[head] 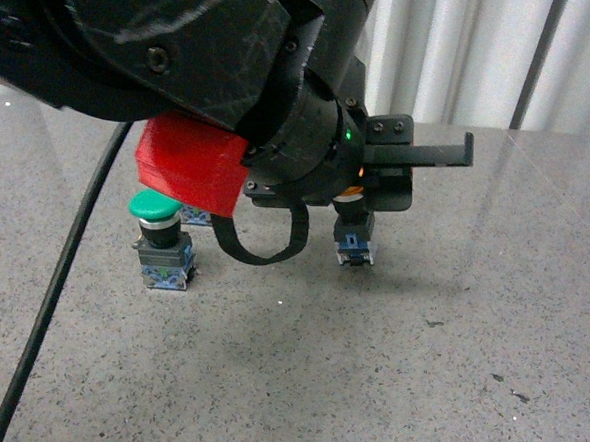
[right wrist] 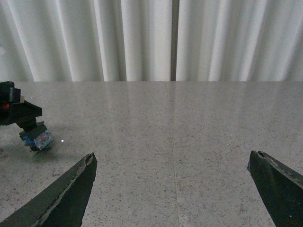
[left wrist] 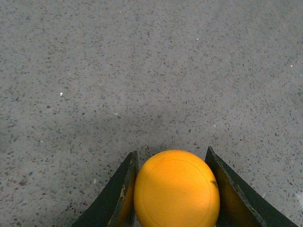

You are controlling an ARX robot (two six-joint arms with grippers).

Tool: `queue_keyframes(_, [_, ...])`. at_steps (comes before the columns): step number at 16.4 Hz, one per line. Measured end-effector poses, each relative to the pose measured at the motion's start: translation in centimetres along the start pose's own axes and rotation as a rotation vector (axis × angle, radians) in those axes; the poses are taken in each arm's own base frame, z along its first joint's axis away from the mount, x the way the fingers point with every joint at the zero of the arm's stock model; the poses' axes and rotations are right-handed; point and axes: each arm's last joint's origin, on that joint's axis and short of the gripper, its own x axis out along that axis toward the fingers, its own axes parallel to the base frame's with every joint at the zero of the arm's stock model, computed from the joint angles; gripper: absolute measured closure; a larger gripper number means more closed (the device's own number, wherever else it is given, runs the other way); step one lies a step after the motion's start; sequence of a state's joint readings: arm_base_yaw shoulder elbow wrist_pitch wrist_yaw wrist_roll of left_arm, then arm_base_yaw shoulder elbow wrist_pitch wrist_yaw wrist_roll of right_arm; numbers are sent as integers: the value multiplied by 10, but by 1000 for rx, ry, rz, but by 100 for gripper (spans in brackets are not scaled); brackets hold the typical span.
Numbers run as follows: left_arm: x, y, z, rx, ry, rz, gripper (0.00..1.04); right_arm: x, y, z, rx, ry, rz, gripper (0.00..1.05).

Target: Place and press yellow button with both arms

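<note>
Clamping the small yellow push-button [head: 355, 243], a round mushroom cap over a black body and blue-grey base block, in the left hand [head: 356, 213], black fingers [left wrist: 124, 191] pressing the cap from either side in the left wrist view. Hanging it low over the speckled grey stone desk [head: 446, 371], seemingly not resting yet: base tilting slightly and throwing a shadow beneath it in the right wrist view. Showing the right hand [right wrist: 171, 158] spread wide, holding nothing, well apart from the button over bare desk.

Judging the likeliest trouble to be a topple on release: a tilted base meeting the desk on one edge, then tipping under the broad cap as the fingers are opening. Gripping only a smooth domed cap, probably inviting a swivel or slip before touchdown. Crowding the green-capped push-button [head: 156, 207] standing on the desk to the left, with the arm's red plastic block [head: 188, 169] looming just above it in the front view, depth being hard to judge; possibly knocking it over during any lowering or sideways shift. Pressing off-centre with the right hand, likely shoving the button across the polished surface or tipping it rather than depressing the cap, unless steadying it from the left.
</note>
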State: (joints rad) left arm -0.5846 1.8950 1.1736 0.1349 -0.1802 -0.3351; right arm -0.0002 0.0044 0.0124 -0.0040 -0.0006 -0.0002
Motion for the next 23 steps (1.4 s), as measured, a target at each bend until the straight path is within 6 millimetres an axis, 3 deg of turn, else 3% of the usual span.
queue_keyframes(8, [10,-11,-1,51,18,15,67,0,0,0,0,0,0,7])
queue_keyframes(10, [9,-16,-3,57,20,0,44,0,0,0,0,0,0,7])
queue_keyframes(11, [5,-16,-1,58,6,-6,23,0,0,0,0,0,0,7])
queue_keyframes(12, [-3,-17,4,58,-18,-17,8,0,0,0,0,0,0,7])
queue_keyframes(13, [-7,-18,8,63,-33,-20,5,0,0,0,0,0,0,7])
queue_keyframes(15, [-28,-18,23,66,-112,-38,7,0,0,0,0,0,0,7])
queue_keyframes(18, [-82,-6,53,115,-326,-28,7,0,0,0,0,0,0,7])
queue_keyframes(20, [-135,23,69,191,-505,57,7,0,0,0,0,0,0,7])
queue_keyframes(21, [-163,42,67,164,-596,171,14,0,0,0,0,0,0,7])
queue_keyframes(23, [-204,99,18,102,-611,317,41,0,0,0,0,1,0,7])
